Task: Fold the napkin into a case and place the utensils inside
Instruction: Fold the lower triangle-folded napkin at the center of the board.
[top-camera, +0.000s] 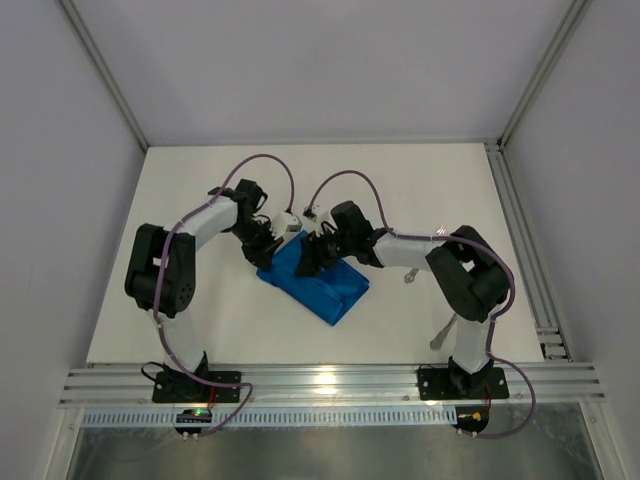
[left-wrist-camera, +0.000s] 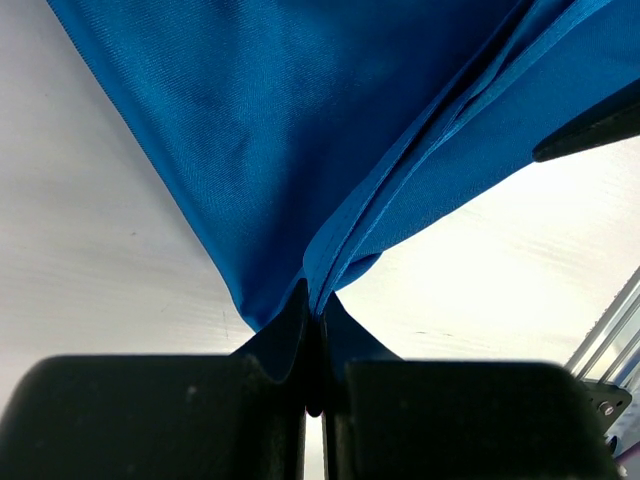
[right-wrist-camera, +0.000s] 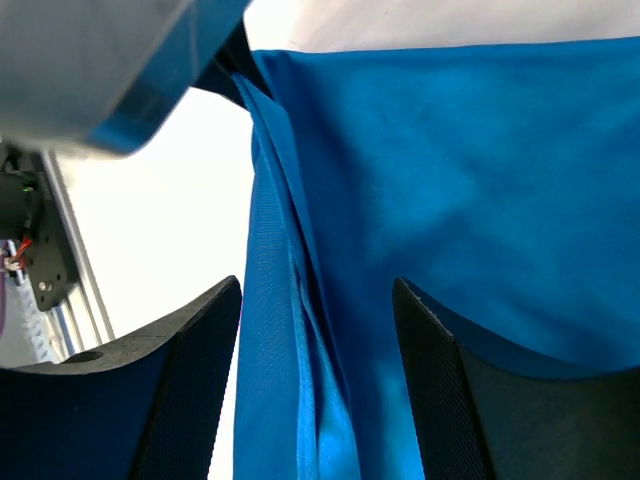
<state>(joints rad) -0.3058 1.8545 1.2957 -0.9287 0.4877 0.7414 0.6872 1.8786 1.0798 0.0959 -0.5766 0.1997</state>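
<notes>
1. The napkin (top-camera: 320, 282) is seen mid-bench, slanted, already doubled into a rough rectangle of several layers.
2. Its left corner is held by the left arm's jaws, which are clamped together on a bunched fold of the blue cloth (left-wrist-camera: 330, 150).
3. The right arm's jaws are parted, with a ridge of cloth (right-wrist-camera: 290, 330) between them but not gripped.
4. Folding is judged to be partway done: a narrow, flat case is not yet formed.
5. The utensils (top-camera: 443, 333) are left on the bench beside the right arm, well apart from the napkin; none is inside it, so that step remains.
6. The bench is plain white and matte, enclosed by pale grey walls, with aluminium rails (top-camera: 330, 385) along the near edge and right side.
</notes>
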